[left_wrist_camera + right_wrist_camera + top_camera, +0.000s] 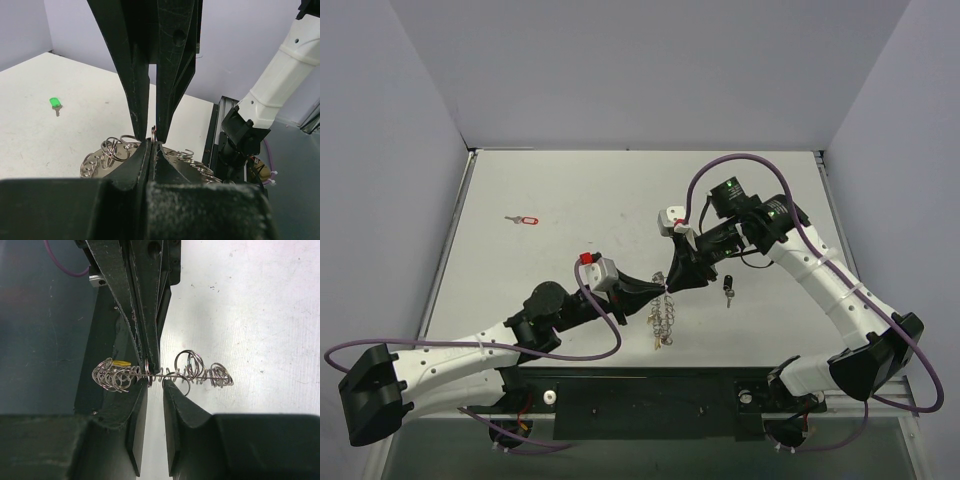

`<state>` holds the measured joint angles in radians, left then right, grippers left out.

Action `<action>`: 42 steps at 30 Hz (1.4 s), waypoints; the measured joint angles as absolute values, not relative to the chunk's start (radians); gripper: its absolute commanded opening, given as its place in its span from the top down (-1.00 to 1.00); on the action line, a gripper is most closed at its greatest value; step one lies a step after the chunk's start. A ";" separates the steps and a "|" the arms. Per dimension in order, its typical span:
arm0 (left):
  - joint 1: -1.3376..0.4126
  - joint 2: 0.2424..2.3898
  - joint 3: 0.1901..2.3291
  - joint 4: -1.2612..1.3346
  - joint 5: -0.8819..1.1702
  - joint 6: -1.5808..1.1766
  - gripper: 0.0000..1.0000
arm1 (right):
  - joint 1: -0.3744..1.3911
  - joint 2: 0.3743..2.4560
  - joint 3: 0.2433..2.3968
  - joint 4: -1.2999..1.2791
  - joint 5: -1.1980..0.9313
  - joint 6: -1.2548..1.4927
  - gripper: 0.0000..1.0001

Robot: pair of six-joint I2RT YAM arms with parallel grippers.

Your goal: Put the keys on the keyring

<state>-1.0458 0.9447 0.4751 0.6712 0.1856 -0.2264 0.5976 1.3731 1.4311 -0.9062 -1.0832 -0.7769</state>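
Observation:
The keyring [662, 322] is a silvery bunch of small rings that hangs between both grippers high above the table. My left gripper [660, 289] is shut on one ring [153, 133] of it, and more rings [115, 150] lie behind its jaws. My right gripper [672, 283] meets it tip to tip. Its jaws stand slightly apart [154, 385], with the keyring's wire [200, 371] running across their tips. A yellow piece [120, 362] shows behind the rings. A dark-headed key [728, 290] lies right of the grippers. A red-headed key [523, 219] lies far left. A green-headed key [55, 102] shows in the left wrist view.
The white table [600, 190] has grey walls on three sides. A black base rail [650, 400] runs along the near edge. The right arm's white links [280, 75] stand well to the right of the keyring in the left wrist view.

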 measured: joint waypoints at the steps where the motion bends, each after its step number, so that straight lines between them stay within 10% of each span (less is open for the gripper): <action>1: -1.046 0.945 0.474 0.676 0.186 -0.228 1.00 | 0.598 1.373 1.431 -0.906 -1.084 -0.778 0.67; 24: -1.058 0.958 0.455 0.708 0.152 -0.255 1.00 | 0.598 1.370 1.406 -0.905 -1.105 -0.796 1.00; 30: -1.061 0.958 0.453 0.699 0.130 -0.272 0.28 | 0.604 1.361 1.397 -0.891 -1.063 -0.760 1.00; 42: -1.061 0.840 0.482 0.472 0.081 -0.218 0.07 | 0.604 1.359 1.384 -0.947 -0.898 -0.736 1.00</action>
